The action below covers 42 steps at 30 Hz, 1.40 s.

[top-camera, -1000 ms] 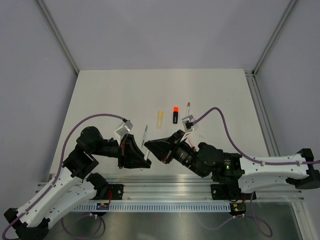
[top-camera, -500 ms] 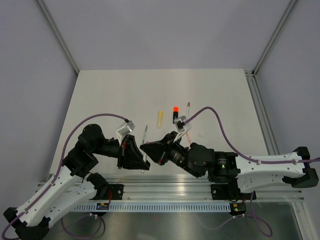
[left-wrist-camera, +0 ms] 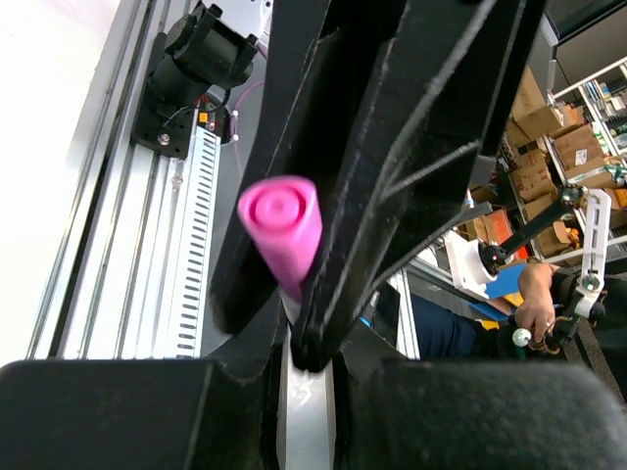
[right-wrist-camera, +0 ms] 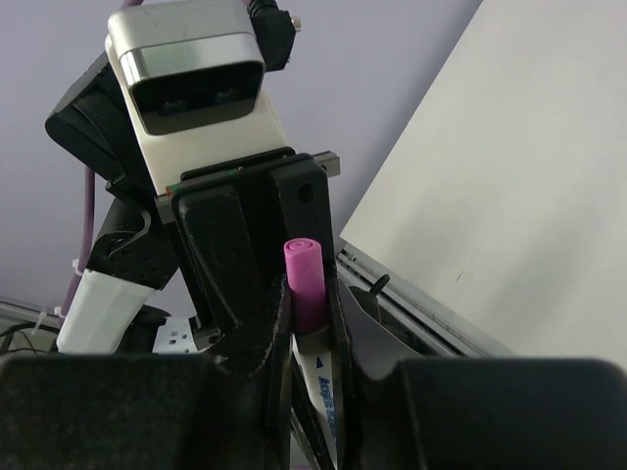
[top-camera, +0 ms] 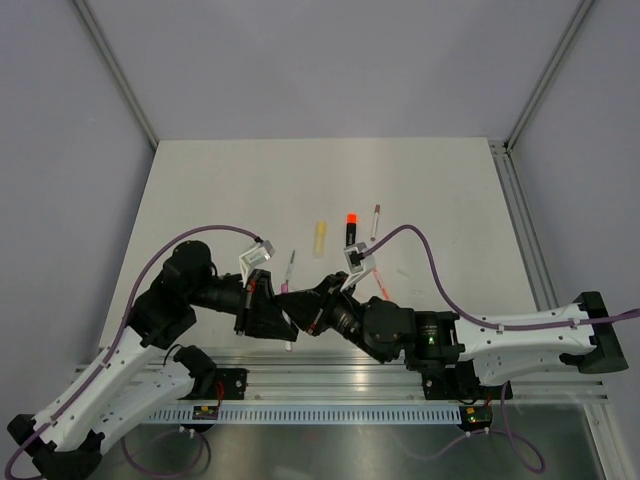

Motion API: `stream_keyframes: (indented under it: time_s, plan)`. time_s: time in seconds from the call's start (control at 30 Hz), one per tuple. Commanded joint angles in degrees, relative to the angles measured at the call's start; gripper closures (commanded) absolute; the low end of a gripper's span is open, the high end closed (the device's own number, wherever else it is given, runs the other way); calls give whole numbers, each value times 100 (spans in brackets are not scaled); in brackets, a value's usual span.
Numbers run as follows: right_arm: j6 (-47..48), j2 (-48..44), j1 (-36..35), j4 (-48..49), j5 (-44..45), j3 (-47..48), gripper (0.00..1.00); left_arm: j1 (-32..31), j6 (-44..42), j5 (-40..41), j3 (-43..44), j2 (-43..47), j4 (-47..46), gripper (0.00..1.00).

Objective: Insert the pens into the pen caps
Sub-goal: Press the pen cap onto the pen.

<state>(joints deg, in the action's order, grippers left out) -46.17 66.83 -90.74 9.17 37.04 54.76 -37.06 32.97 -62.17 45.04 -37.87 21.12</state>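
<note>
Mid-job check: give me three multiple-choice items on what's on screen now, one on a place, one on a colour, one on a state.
1. Where is the black highlighter?
A) between the yellow highlighter and a thin pen
B) in the left gripper
C) at the far edge
2. What colour is the cap atop the white pen?
A) green
B) pink
C) blue
3. The yellow highlighter is:
A) held aloft
B) standing upright
C) lying on the table

Answers: A, the top view shows it between those two. B, both wrist views show a pink cap. C, it lies flat and untouched.
</note>
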Motion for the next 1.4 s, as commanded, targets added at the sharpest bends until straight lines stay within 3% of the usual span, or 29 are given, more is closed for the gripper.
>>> stream_keyframes:
  time_s: [0.0, 0.17, 0.3, 0.47, 0.6, 0.77, 0.97, 1.0, 1.1, 1.2, 1.23, 1.37]
  plan:
    - [-560, 192, -1042, -2930, -1771, -826, 100, 647, -187, 1919, 631, 77, -2999, 100]
    - [-103, -56, -1025, -3008, -1016, -380, 100, 639, 288, 1797, 208, 122, -3500, 100]
    - [424, -179, -762, -2447, -663, -80, 100, 507, 842, 1726, -451, 306, -4317, 100]
    - [1057, -117, -472, -2218, -557, 446, 100, -415, 553, 2112, -610, 552, -4143, 100]
    - [1452, 163, -409, -2191, -566, 869, 91, -1196, 342, 2612, -742, 710, -4134, 100]
    - [1778, 523, -409, -2165, -601, 1308, 86, -1418, 289, 2719, -742, 763, -4169, 100]
    - [2015, 577, -383, -2296, -584, 1546, 90, -1436, 175, 2859, -751, 1053, -3959, 100]
    - [2042, 568, -357, -2314, -618, 1564, 98, -1436, 166, 2868, -751, 1079, -3923, 100]
    - [2077, 489, -295, -2314, -794, 1546, 100, -1436, 131, 2956, -768, 1185, -3756, 100]
    - [2139, 401, -181, -2279, -970, 1511, 100, -1436, 131, 2922, -830, 1238, -3721, 88]
    - [2165, 375, -111, -2262, -979, 1502, 100, -1436, 131, 2921, -873, 1238, -3686, 71]
    - [2262, 357, 170, -2262, -1154, 1555, 100, -1444, -10, 2807, -979, 1124, -3485, 34]
